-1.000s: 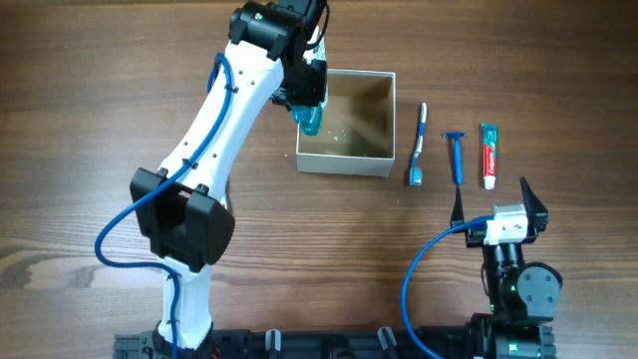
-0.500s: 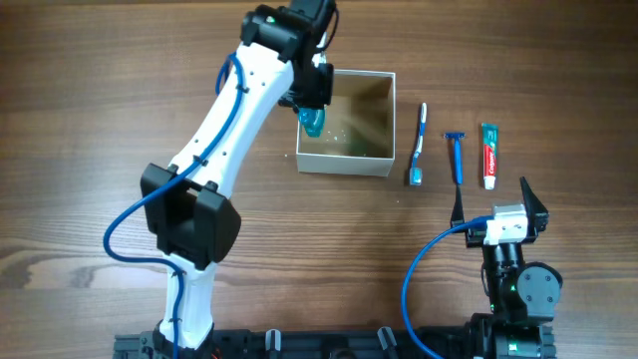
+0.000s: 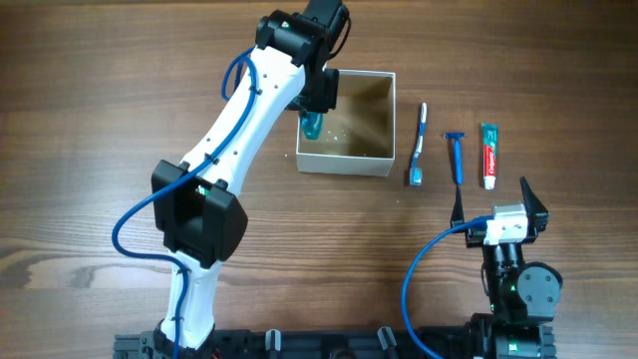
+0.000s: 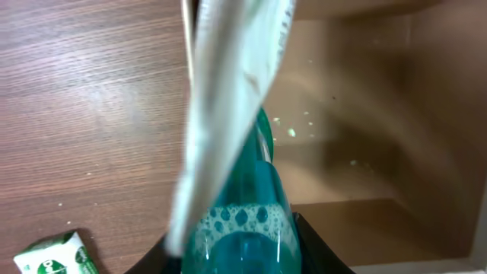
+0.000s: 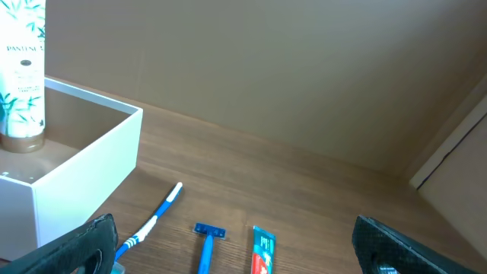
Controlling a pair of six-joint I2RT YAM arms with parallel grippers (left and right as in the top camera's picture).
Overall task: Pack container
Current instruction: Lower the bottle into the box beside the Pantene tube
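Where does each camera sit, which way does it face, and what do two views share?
Overhead: fixed above the table, facing straight down; left arm and right arm show, the left gripper holding a teal bottle at the container.
Left wrist: on the left arm, looking down past the bottle into the container; its fingers edge the bottom.
Right wrist: low at the near side, facing across the table; its open fingers frame the bottom corners.
Shared: overhead and right wrist show container, toothbrush, razor and toothpaste.

I count one container [image 3: 344, 163], one teal-and-white Pantene bottle [image 5: 21, 72] and one green-and-white packet [image 4: 55, 255]. I also see one toothbrush [image 3: 419, 146], one razor [image 3: 457, 158] and one toothpaste tube [image 3: 488, 155].
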